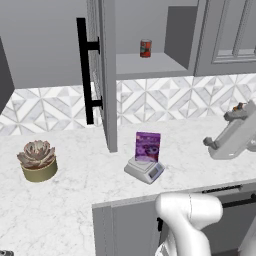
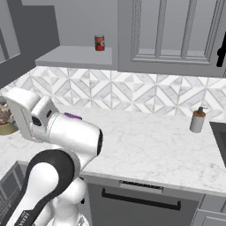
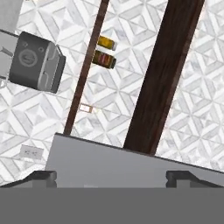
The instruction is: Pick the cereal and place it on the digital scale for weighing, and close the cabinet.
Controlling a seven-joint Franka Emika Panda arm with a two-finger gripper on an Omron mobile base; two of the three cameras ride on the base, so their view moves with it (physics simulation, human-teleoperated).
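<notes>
The purple cereal box [image 1: 148,146] stands upright on the light-grey digital scale [image 1: 144,170] in the middle of the marble counter. A sliver of the cereal [image 2: 73,116] peeks over my arm in the right base view. The grey wall cabinet's door [image 1: 108,75] is swung open toward me, its black bar handle [image 1: 86,75] facing left. My gripper [image 3: 111,177] is open with nothing between its fingertips [image 3: 41,176], and it faces a tiled wall. My white forearm [image 1: 232,134] reaches off to the right, well apart from the cereal.
A small red can [image 1: 145,48] sits on the open cabinet's shelf. A potted succulent [image 1: 37,160] stands at the counter's left and a soap dispenser [image 2: 197,120] at its right, beside a sink edge [image 2: 219,137]. The hand view shows dark wooden shelves [image 3: 164,74] with jars.
</notes>
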